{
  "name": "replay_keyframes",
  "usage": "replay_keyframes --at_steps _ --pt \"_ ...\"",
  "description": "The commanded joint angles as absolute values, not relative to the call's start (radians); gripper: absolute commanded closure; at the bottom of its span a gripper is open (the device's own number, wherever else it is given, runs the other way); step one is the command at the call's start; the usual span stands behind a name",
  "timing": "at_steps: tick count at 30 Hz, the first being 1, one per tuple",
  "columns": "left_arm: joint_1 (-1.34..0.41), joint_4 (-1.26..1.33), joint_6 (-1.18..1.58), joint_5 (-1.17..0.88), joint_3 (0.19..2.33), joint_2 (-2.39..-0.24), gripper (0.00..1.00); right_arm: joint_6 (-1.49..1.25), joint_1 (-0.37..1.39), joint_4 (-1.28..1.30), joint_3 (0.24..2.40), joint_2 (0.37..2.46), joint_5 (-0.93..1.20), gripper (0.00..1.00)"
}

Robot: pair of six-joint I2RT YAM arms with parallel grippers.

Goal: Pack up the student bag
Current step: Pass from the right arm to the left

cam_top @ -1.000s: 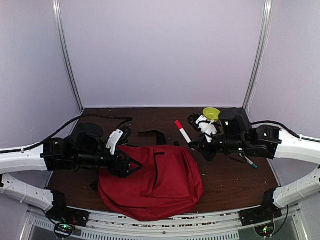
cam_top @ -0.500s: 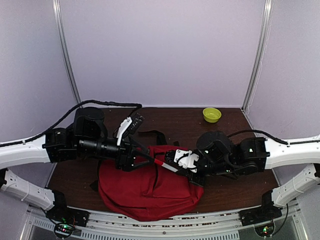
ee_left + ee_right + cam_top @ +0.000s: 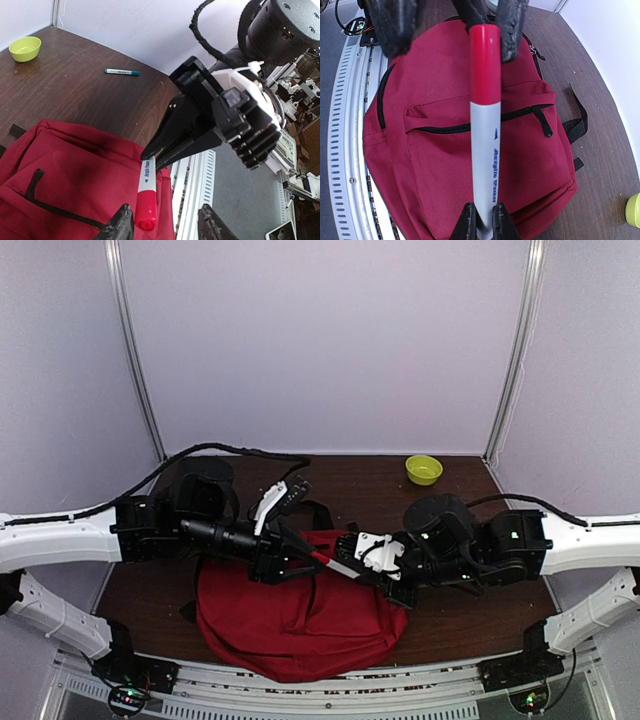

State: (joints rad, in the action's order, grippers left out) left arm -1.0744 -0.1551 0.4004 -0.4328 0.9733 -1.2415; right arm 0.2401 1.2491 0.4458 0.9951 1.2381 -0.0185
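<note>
1. Your right end effector [image 3: 350, 570] is clamping the white barrel of a red-capped marker [image 3: 484, 125], holding it above the student bag [image 3: 300, 625].
2. Your left end effector [image 3: 165, 226] is standing open, its fingers flanking the marker's red cap.
3. The student bag is lying flat on the counter [image 3: 470, 615], front pocket up, near the front edge.
4. A green bowl [image 3: 423, 469] is sitting near the far right corner.
</note>
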Motion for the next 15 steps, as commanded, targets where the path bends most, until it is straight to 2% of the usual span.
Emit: replay_keyframes --at_steps 1,5,15 --pt "-1.092 -0.066 0.407 -0.459 1.019 -1.276 0.56 0.25 1.256 0.462 1.031 1.219 -0.018 1.0" --pt "-1.097 -0.055 0.411 -0.443 1.019 -1.285 0.64 0.25 1.258 0.472 1.04 1.223 -0.009 1.0" --pt "-1.1 -0.078 0.411 -0.406 1.005 -1.284 1.0 0.232 1.258 0.467 1.047 1.2 -0.002 1.0"
